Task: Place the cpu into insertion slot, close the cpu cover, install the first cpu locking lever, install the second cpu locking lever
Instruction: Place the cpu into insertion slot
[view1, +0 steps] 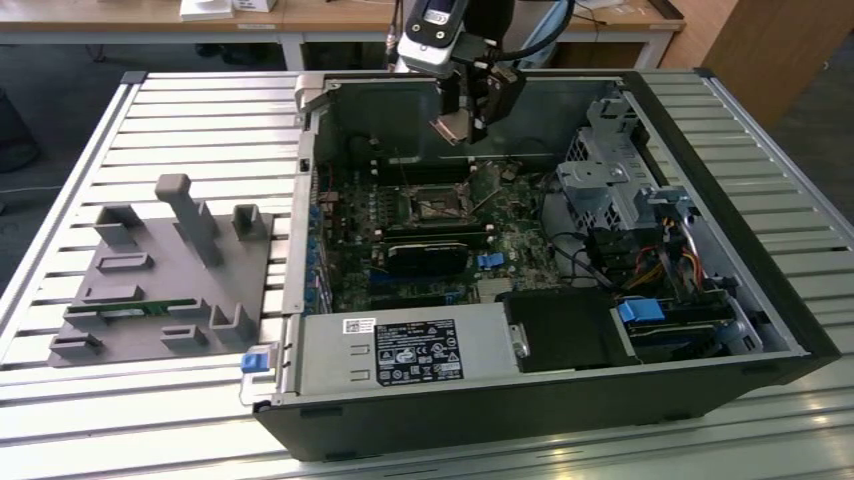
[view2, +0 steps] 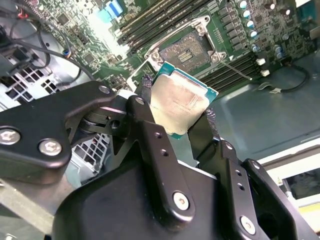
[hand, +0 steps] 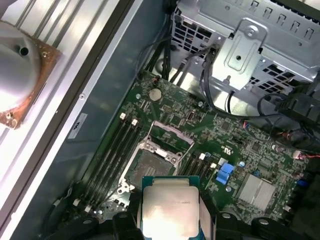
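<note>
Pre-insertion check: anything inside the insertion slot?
No chip inside the insertion slot: just its bare dark contact field, in both wrist views. In the first wrist view the held cpu covers one edge of it, so that part is unseen.

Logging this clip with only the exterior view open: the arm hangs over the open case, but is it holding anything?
Observer: Yes. In both wrist views the gripper has its jaws clamped on the edges of the cpu, with the metal top showing.
Operator: Is the slot free to take it?
Observer: In the first wrist view the slot is bare, with no chip seated in it.
Operator: And the cover?
Observer: In the first wrist view the cover is swung up off the slot, so the slot lies open.
</note>
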